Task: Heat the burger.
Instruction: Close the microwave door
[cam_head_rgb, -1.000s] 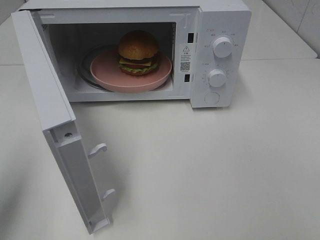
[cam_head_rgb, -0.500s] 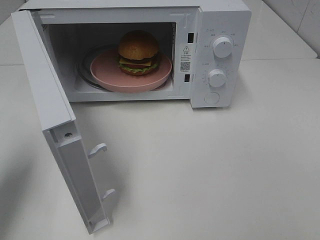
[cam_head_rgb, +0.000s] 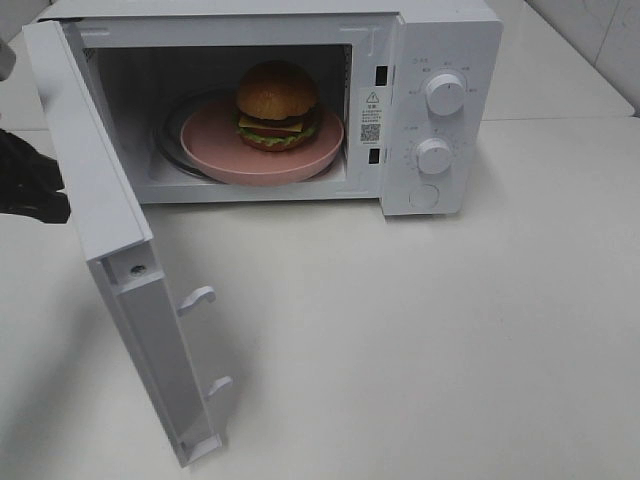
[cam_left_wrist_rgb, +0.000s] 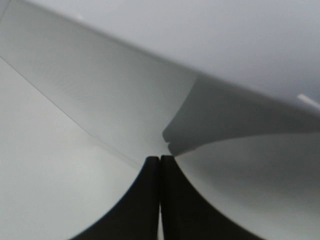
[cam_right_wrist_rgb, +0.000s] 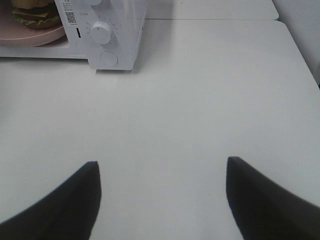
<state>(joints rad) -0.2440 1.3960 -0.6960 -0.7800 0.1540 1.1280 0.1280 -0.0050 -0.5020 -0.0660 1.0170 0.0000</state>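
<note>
Overhead, the burger (cam_head_rgb: 277, 105) sits on a pink plate (cam_head_rgb: 215, 155) inside the microwave (cam_head_rgb: 450, 30), toward the plate's 1 o'clock edge. A glass tray (cam_head_rgb: 165, 140) shows under the plate at 9 o'clock. The door (cam_head_rgb: 95, 220) is swung wide open. The left tool (cam_head_rgb: 50, 205) is at the picture's 9 o'clock edge, just outside the door's outer face. From this tool the burger lies between 2 and 3 o'clock, and the door panel stands between them. Whether the tool is clenched cannot be told from this view. Count: one burger, one plate, one microwave, two knobs (cam_head_rgb: 444, 93) (cam_head_rgb: 433, 156), one round button (cam_head_rgb: 424, 196) below them, and two latch hooks (cam_head_rgb: 197, 297) (cam_head_rgb: 218, 385) on the door's inner face. The desk (cam_head_rgb: 450, 340) in front of the oven is bare white.

From the left wrist, the left tool (cam_left_wrist_rgb: 160, 160) is clenched with its two dark fingers (cam_left_wrist_rgb: 140, 205) pressed together and nothing between them. The tips are right at the white door (cam_left_wrist_rgb: 115, 100); contact cannot be confirmed. No burger shows.

From the right wrist, the right tool (cam_right_wrist_rgb: 162, 165) is released, its two fingers (cam_right_wrist_rgb: 70, 210) spread wide above the desk (cam_right_wrist_rgb: 200, 100) and holding nothing. The burger (cam_right_wrist_rgb: 31, 11) on the plate (cam_right_wrist_rgb: 30, 34) is well apart from it, inside the microwave (cam_right_wrist_rgb: 127, 30). Only bare desk lies between them. One knob (cam_right_wrist_rgb: 102, 32) and the button (cam_right_wrist_rgb: 109, 58) are seen clearly.
</note>
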